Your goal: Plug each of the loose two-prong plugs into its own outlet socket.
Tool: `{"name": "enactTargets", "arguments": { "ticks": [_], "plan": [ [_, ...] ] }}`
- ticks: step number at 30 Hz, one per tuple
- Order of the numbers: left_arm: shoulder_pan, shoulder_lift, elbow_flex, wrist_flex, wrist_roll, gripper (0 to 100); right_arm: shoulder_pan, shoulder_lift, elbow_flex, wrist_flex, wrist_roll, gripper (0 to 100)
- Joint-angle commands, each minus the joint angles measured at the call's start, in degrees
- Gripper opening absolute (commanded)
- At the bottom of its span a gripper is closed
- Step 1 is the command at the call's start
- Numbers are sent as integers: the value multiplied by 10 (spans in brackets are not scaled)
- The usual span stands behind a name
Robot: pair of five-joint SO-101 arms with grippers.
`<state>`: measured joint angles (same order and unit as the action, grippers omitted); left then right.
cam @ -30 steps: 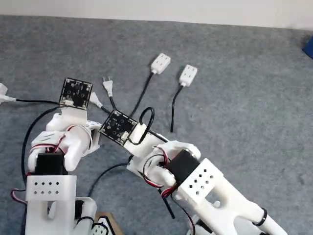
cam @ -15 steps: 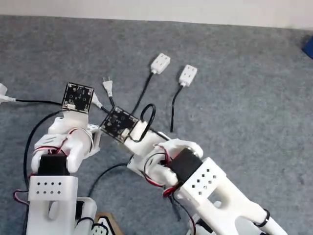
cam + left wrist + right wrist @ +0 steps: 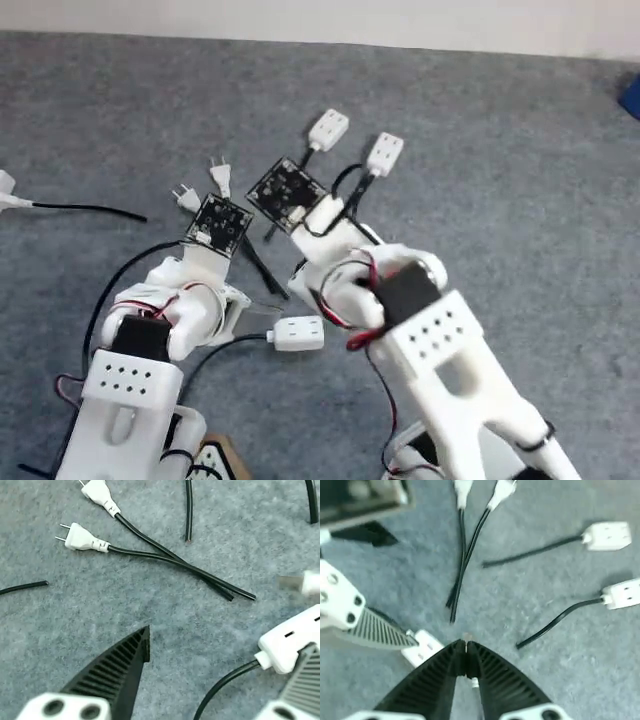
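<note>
Grey carpet [image 3: 540,220], pale wall [image 3: 400,20] behind. Two-prong plug [image 3: 80,536] lying beside a second plug [image 3: 99,491], prongs cut off at the edge. Left gripper [image 3: 229,639] spread wide, outlet socket [image 3: 292,642] beside one finger. Right gripper [image 3: 466,647] pinched together; white sliver [image 3: 475,682] between jaws unidentifiable.

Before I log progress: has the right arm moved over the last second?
Yes. In the high view the right arm has swung forward across the table toward the far socket, which stayed put.

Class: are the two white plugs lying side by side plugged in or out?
Out: both plugs lie on the carpet, prongs bare.
</note>
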<state>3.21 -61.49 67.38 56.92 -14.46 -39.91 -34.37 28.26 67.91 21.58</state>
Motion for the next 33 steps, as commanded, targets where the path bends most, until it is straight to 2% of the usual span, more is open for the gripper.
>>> {"name": "enactTargets", "arguments": {
  "ticks": [1,6,9,12,17,21,25,29,33],
  "plan": [
    [-18,-7,-2,-18,-6,432,15,16,-28,14,25,5],
    [-103,-6,-10,-50,-3,432,76,45,55,-39,43,5],
    [-143,-4,-8,-60,-2,432,82,90,99,-83,44,12],
    [-160,-3,0,-56,-1,432,82,161,95,-110,49,68],
    [-160,-4,22,-59,-1,432,101,288,11,-97,59,167],
    [-160,-4,24,-60,-2,432,136,321,-12,-77,25,165],
    [-160,-4,34,-79,-2,432,166,302,-25,-29,23,165],
    [-160,-4,35,-81,-2,432,161,296,-22,-10,23,165],
    [-160,-4,35,-80,-2,432,130,295,20,-36,23,165]
  ]
}}
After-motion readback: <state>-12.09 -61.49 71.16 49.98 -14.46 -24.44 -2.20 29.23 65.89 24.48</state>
